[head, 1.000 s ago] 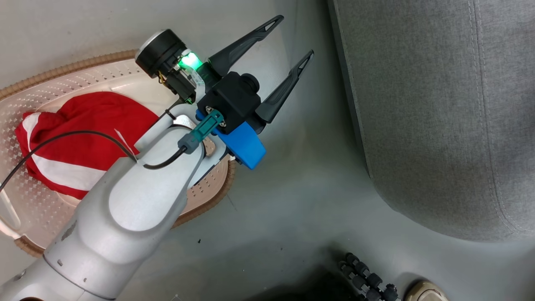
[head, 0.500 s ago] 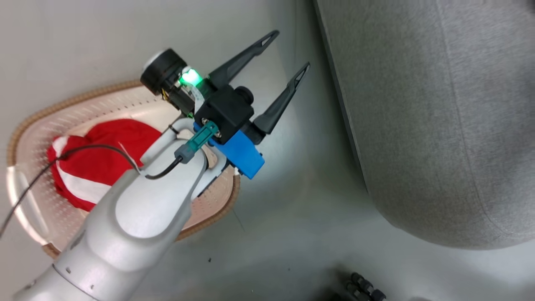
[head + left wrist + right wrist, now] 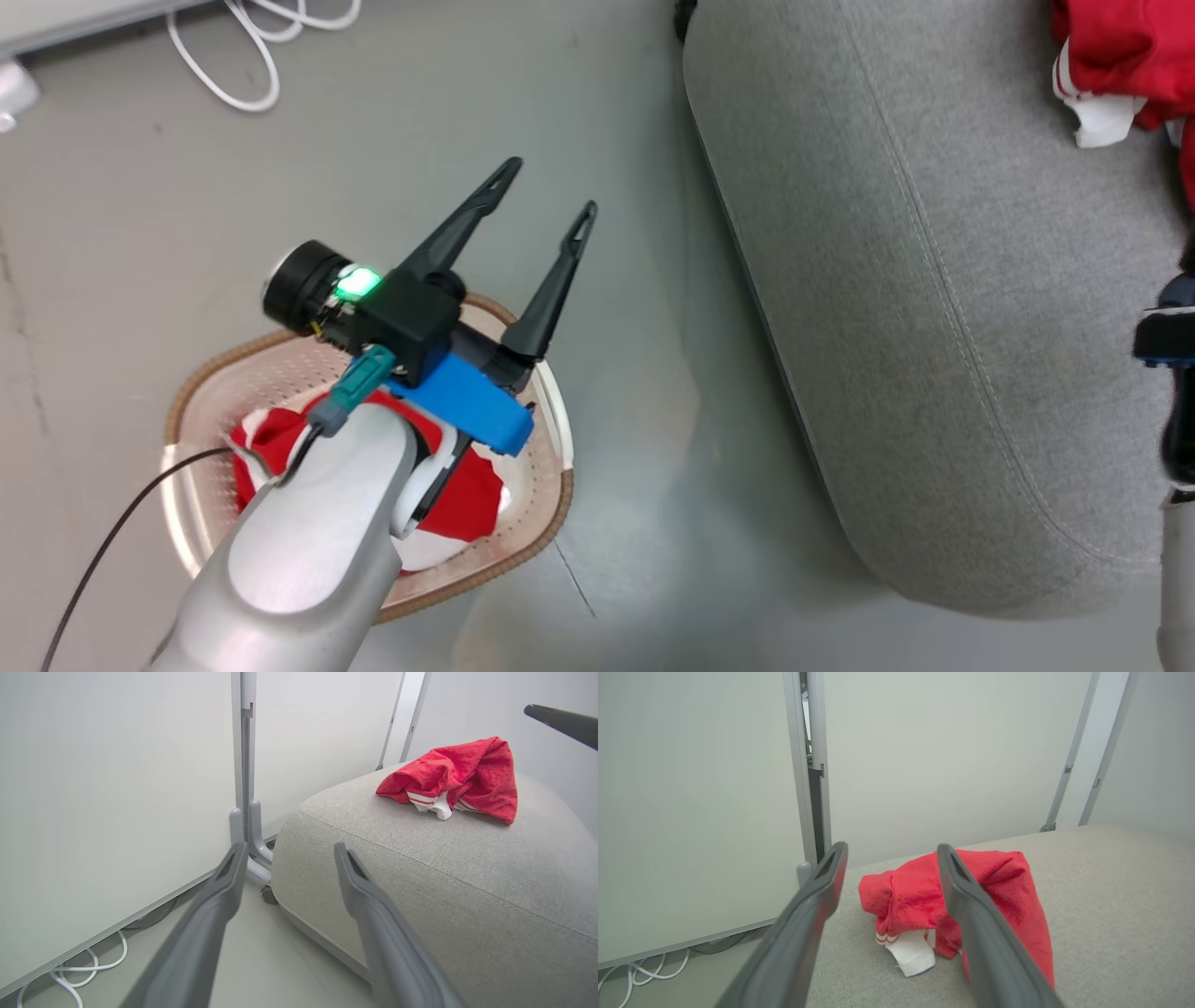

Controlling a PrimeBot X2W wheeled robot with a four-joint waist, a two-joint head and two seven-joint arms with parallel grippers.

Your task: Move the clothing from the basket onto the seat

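First red garment (image 3: pixel 462 495) is lying in the basket (image 3: pixel 266 383), second red garment (image 3: pixel 920 896) on the seat (image 3: pixel 887 280).
Left tool (image 3: pixel 551 187) is hovering above the basket at 7 o'clock, fingers spread wide, empty (its arm is covering part of the cloth); right tool (image 3: pixel 892 847) is gaping wide and empty in front of the second red garment, sitting toward the seat's 1 o'clock corner.

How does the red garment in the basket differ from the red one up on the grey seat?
The basket garment lies low inside the basket; the seat garment sits on top of the seat. The basket garment is partly hidden under the left arm; the seat garment lies in plain sight, bunched in a heap. Both are bright red with white trim.
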